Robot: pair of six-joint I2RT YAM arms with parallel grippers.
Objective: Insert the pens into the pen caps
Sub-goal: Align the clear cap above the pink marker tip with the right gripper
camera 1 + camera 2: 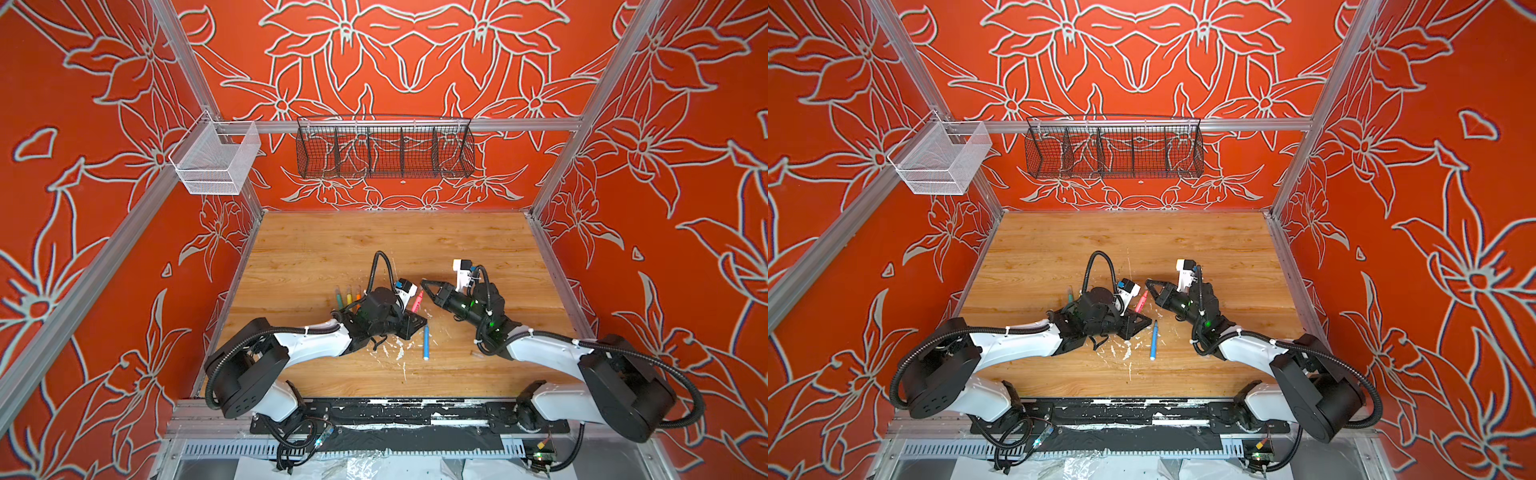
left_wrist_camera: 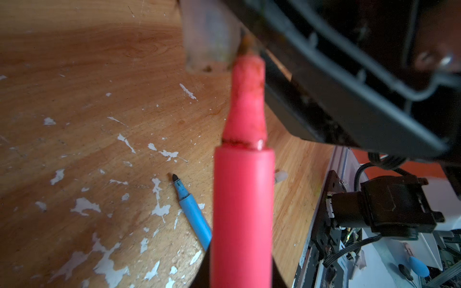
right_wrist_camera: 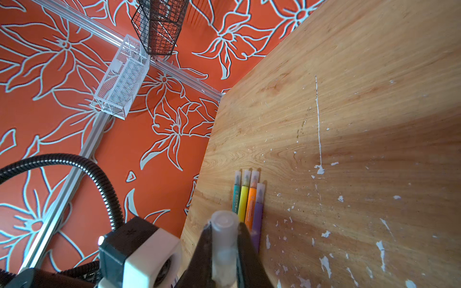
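The counter's (image 1: 395, 241) far half lies bare, open from either side. At the middle the left arm (image 1: 316, 340) and right arm (image 1: 540, 353) meet head-on, a pink pen (image 1: 418, 301) filling the gap between them. A pen row (image 3: 247, 197) lies partly under the left arm, a blue pen (image 1: 426, 343) between the arms, nearer the front.

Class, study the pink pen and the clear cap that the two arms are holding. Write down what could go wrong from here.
1. In the left wrist view the pink pen has its tip beside the clear cap, not in its mouth. Pushing on may slide it past or bend the tip.
2. The cap is pinched between the right gripper's fingers. A sideways push might twist it loose.
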